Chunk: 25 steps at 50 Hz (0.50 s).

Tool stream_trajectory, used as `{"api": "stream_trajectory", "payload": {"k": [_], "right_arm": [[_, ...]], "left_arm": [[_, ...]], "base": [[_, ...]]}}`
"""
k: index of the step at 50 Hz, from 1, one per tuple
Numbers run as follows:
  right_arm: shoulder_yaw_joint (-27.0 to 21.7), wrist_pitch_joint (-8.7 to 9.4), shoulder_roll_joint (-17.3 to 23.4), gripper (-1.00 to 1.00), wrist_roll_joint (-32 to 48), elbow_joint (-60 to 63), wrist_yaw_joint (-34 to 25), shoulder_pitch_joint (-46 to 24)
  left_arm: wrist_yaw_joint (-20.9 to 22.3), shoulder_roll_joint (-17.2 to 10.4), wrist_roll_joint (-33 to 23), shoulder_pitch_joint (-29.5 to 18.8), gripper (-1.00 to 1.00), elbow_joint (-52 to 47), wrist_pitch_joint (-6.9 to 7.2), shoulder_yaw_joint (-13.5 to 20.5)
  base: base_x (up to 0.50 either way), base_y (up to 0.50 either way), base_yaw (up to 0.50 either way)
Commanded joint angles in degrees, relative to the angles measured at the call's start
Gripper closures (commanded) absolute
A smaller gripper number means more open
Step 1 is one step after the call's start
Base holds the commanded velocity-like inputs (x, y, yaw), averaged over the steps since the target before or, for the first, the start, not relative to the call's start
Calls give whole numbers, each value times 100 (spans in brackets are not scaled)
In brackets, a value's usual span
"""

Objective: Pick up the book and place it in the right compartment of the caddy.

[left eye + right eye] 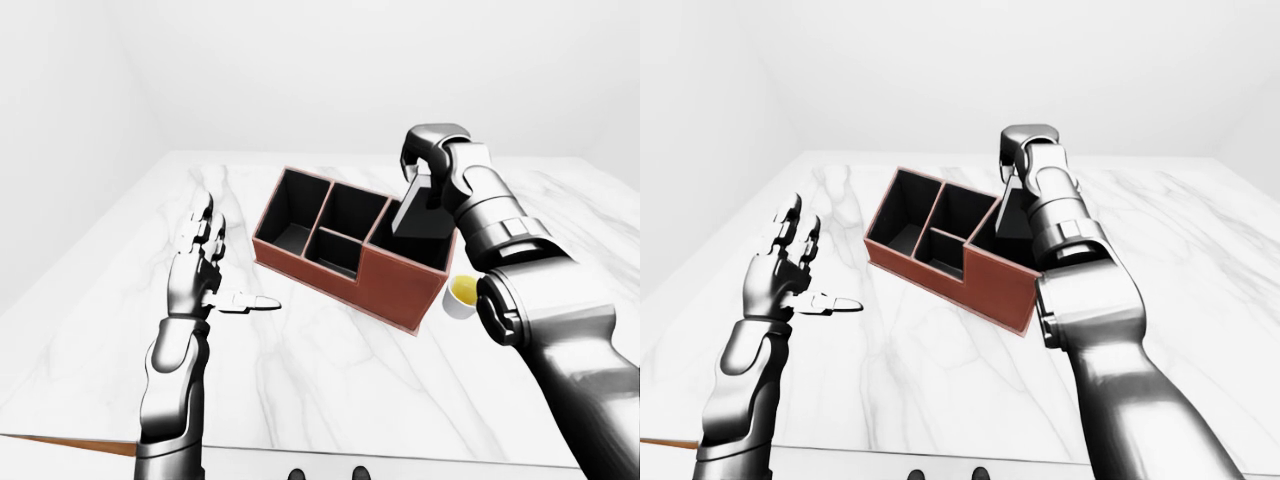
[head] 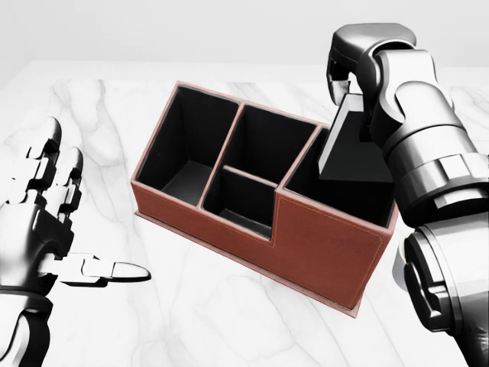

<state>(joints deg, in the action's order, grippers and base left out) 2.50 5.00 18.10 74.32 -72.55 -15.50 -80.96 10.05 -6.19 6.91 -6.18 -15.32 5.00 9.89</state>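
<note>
My right hand [image 2: 353, 76] is above the caddy's [image 2: 321, 252] right compartment, fingers curled tight round the top edge of the book [image 2: 353, 149]; the book stands on end, long axis near upright, top tipped toward the view's upper right, its lower part down inside that compartment; my left hand [image 2: 46, 222] hangs well left of the caddy over the marble table [image 2: 214, 313], fingers spread wide, holding nothing; a small white cup [image 1: 461, 295] sits just right of the caddy.
</note>
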Motion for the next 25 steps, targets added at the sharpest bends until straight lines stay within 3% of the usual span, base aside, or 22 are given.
{"api": "stream_trajectory", "payload": {"k": [1, 25], "right_arm": [[93, 0, -28, 100, 154, -16, 141, -41], [88, 0, -202, 100, 90, -211, 423, 53]], "left_arm": [[9, -16, 15, -6, -100, 127, 0, 32], [-10, -69, 81, 47, -100, 382, 0, 138]], "base": [[0, 0, 0], [0, 0, 0]]}}
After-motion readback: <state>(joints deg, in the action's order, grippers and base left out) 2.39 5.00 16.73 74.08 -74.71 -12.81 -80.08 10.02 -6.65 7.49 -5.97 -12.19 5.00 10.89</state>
